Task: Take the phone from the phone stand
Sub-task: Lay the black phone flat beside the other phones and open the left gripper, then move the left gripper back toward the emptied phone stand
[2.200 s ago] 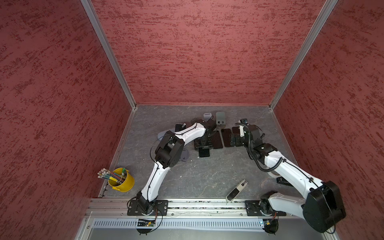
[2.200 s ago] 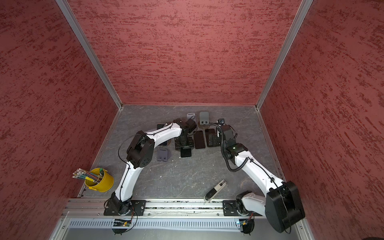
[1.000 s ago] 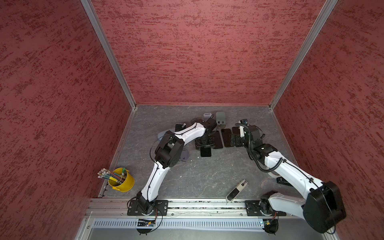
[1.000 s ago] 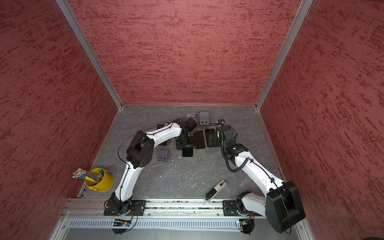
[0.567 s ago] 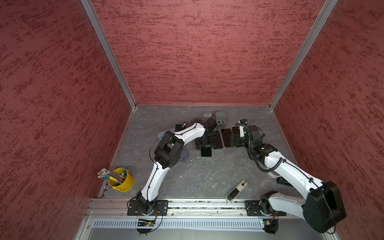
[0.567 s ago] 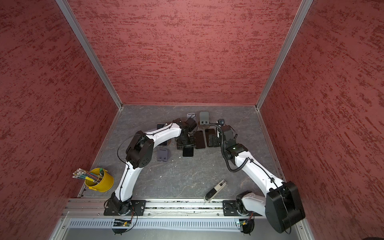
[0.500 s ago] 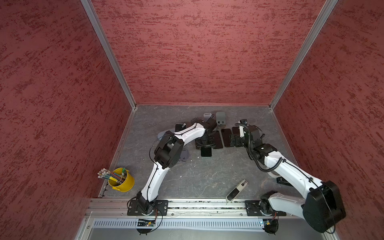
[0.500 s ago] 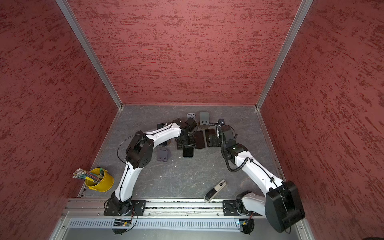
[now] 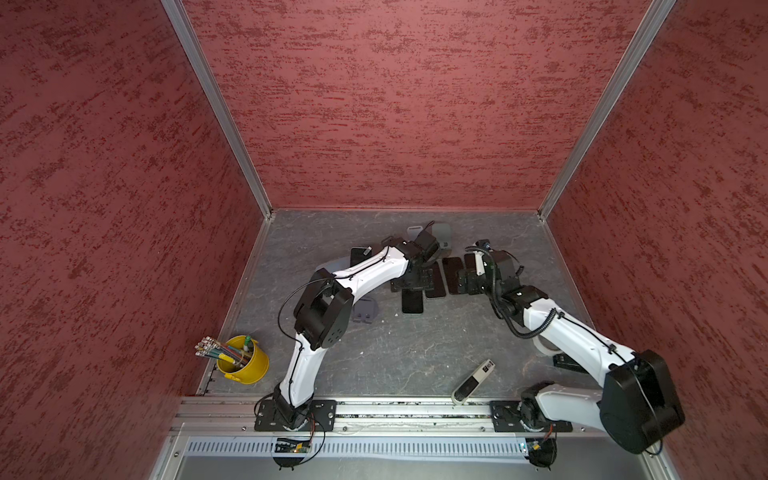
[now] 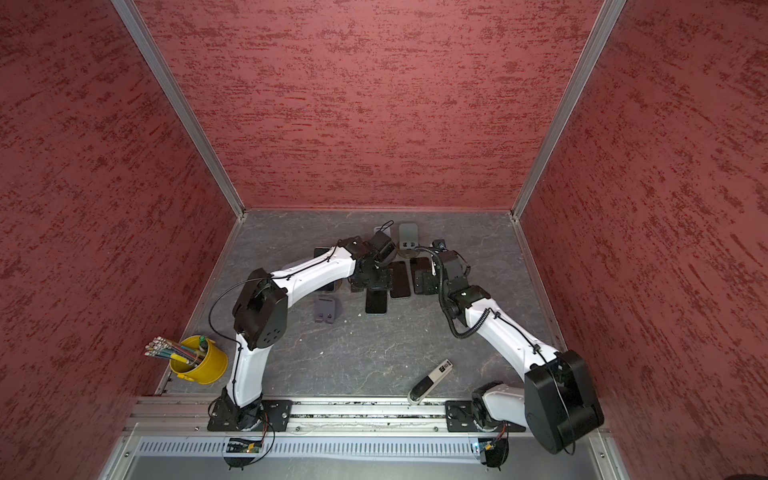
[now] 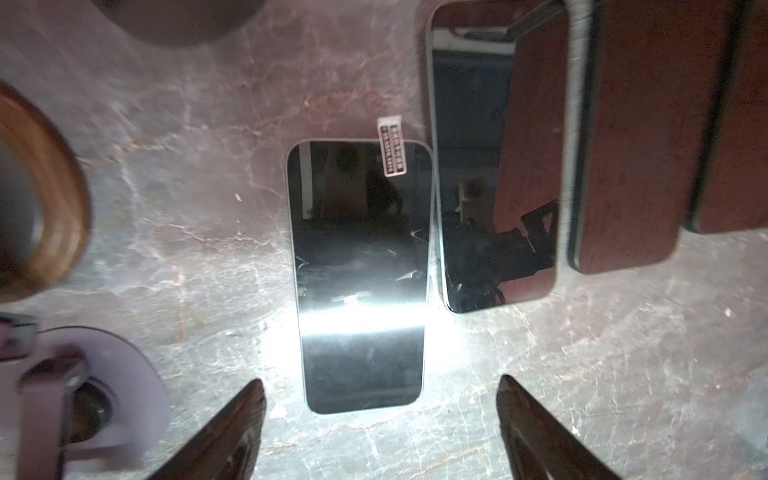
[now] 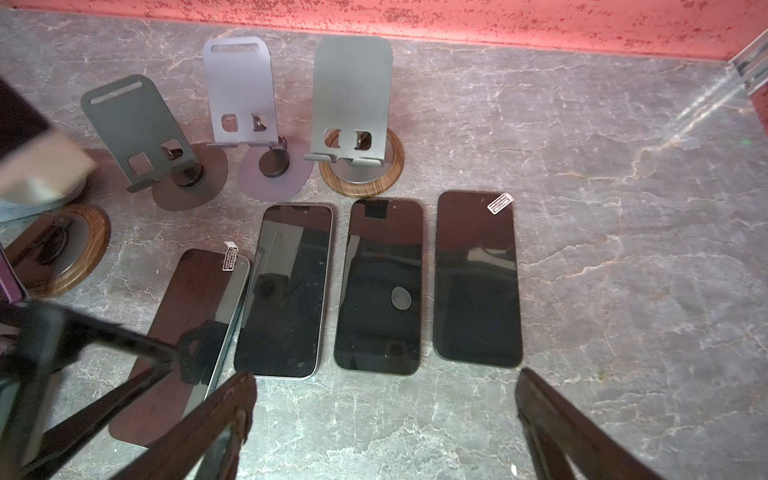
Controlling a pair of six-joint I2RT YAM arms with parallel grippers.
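Red textured walls (image 9: 395, 104) box in a grey marbled floor (image 9: 415, 353). In both top views the left arm (image 9: 370, 270) reaches over the other phones (image 9: 452, 276), and the phone (image 10: 376, 305) lies flat on the floor, poking out from under the wrist. The right arm (image 10: 511, 336) hangs just beside them.

Over to the left wrist view: the left gripper (image 11: 379, 384) has its jaws spread wide, and the phone lies flat just ahead of the tips, apparently untouched.

Right wrist view: the right gripper (image 12: 386, 376) gapes wide, gripping nothing. The other phones lie side by side, and three phone stands (image 12: 241, 91) are upright behind them.
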